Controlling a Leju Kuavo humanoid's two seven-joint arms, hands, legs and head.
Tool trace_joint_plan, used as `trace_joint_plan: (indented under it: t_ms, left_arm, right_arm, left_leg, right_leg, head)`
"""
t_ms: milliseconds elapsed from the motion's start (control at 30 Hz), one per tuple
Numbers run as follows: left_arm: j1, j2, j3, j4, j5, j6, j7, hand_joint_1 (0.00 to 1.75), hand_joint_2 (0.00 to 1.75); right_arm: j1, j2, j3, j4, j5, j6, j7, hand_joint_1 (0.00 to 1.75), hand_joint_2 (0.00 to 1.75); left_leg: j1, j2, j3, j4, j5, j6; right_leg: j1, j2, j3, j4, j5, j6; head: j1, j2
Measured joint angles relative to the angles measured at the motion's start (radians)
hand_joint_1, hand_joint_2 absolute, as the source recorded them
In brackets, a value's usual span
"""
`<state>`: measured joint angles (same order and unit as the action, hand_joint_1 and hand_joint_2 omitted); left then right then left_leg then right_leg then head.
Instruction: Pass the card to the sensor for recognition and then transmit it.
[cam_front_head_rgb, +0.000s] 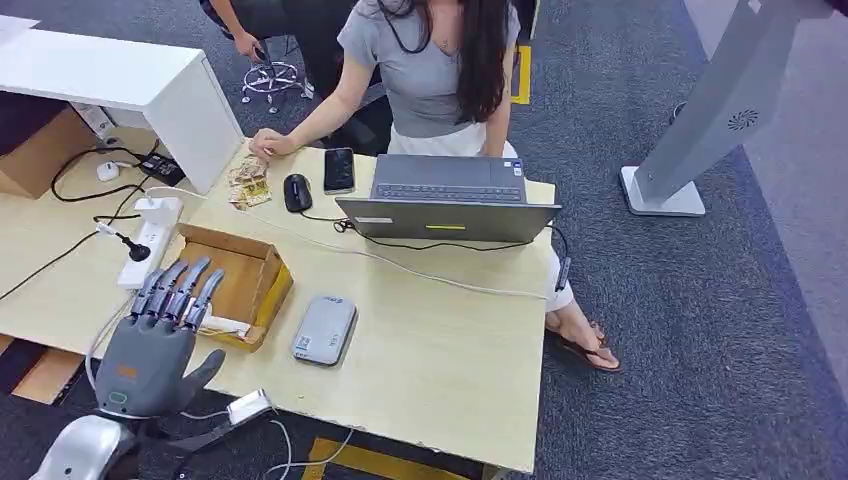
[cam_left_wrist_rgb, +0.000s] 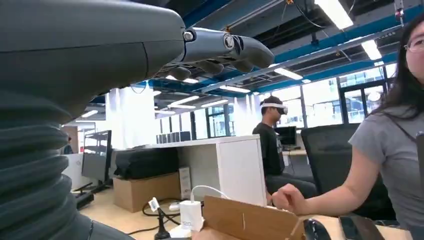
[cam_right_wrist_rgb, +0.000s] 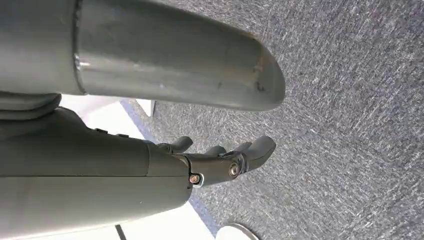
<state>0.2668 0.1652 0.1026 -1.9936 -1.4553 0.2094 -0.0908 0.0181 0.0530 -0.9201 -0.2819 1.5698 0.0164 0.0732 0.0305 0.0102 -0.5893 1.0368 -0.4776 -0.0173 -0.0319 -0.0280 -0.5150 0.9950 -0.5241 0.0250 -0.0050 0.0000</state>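
My left hand (cam_front_head_rgb: 160, 330) hovers at the table's near left edge with its fingers stretched out and apart, holding nothing. Its fingertips (cam_front_head_rgb: 180, 285) reach over the near left corner of an open cardboard box (cam_front_head_rgb: 250, 275). A white flat piece (cam_front_head_rgb: 224, 325), possibly the card, lies inside the box at its near wall, just right of my fingers. The grey sensor pad (cam_front_head_rgb: 324, 330) lies flat on the table right of the box. In the left wrist view my left hand (cam_left_wrist_rgb: 220, 50) is above the box (cam_left_wrist_rgb: 250, 220). My right hand (cam_right_wrist_rgb: 220, 160) hangs over the carpet, fingers loosely spread and empty.
A person (cam_front_head_rgb: 430, 70) sits at the far side behind a laptop (cam_front_head_rgb: 448, 205), with a phone (cam_front_head_rgb: 338, 170), a mouse (cam_front_head_rgb: 297, 192) and snack packets (cam_front_head_rgb: 247, 185). A power strip (cam_front_head_rgb: 150, 240) and cables lie left of the box. A small white device (cam_front_head_rgb: 248, 407) hangs at the near edge.
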Motion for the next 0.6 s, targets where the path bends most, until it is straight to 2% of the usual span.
trace_joint_plan:
  t_ms: [433,500,600]
  left_arm:
    - [0.006,0.0,0.008,0.0,0.0,-0.002,-0.002,0.0,1.75]
    - [0.013,0.0,0.008,0.003,-0.015,-0.049,-0.007,0.0,1.75]
    - [0.043,0.0,0.016,0.04,-0.029,-0.021,-0.019,0.0,1.75]
  right_arm:
    - [0.0,0.0,0.0,-0.001,0.0,0.003,0.004,0.0,0.0]
    - [0.001,0.0,0.0,-0.002,0.0,0.051,0.066,0.0,0.0]
    - [0.024,0.01,0.002,-0.023,0.0,0.095,0.094,0.0,0.0]
  left_leg:
    - [0.0,0.0,0.0,0.0,0.0,0.0]
    - [0.0,0.0,0.0,0.0,0.0,0.0]
    - [0.0,0.0,0.0,0.0,0.0,0.0]
  right_leg:
    - [0.0,0.0,0.0,0.0,0.0,0.0]
    - [0.0,0.0,0.0,0.0,0.0,0.0]
    - [0.0,0.0,0.0,0.0,0.0,0.0]
  head:
    - [0.0,0.0]
    - [0.0,0.0]
    - [0.0,0.0]
